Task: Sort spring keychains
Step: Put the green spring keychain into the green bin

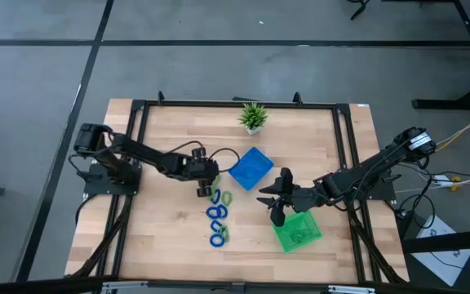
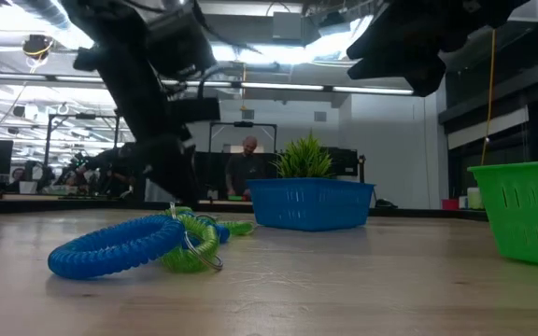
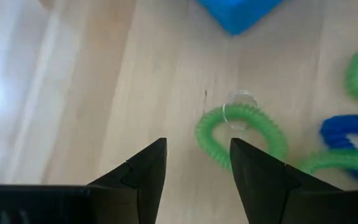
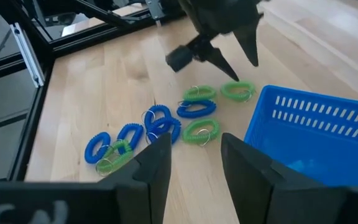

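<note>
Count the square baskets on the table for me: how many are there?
2. A blue basket sits mid-table, near the plant. A green basket sits on the right arm's side, farther from the plant. None seems hidden.

left gripper [image 3: 194,165] parted, above green spring keychain [image 3: 241,134]

Overhead looking straight down; table-level looking across; wrist cameras close, angled down; all sharing the keychains [image 1: 217,216] by the blue tray [image 1: 251,167].
</note>
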Robot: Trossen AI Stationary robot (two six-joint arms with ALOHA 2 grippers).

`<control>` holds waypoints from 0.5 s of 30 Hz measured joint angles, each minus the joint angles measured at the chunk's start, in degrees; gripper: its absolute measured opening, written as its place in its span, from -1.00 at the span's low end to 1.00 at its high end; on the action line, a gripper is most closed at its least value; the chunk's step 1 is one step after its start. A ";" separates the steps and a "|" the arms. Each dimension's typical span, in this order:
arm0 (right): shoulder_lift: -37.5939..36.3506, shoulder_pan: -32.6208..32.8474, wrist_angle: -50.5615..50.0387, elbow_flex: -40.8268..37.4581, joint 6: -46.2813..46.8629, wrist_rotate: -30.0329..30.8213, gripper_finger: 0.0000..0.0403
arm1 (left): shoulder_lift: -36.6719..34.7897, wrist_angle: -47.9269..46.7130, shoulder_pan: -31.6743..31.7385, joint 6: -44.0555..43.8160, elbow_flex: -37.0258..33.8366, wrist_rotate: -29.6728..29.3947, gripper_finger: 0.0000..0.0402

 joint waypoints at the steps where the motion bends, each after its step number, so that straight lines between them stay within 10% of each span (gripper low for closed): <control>1: 0.00 0.00 0.00 0.00 0.21 -0.02 -0.30 | 0.69 0.14 0.36 -0.27 0.00 0.45 -0.14; 15: 0.00 0.00 0.09 0.00 2.86 -0.02 -0.30 | 3.42 2.84 2.03 -1.56 0.09 6.26 -0.14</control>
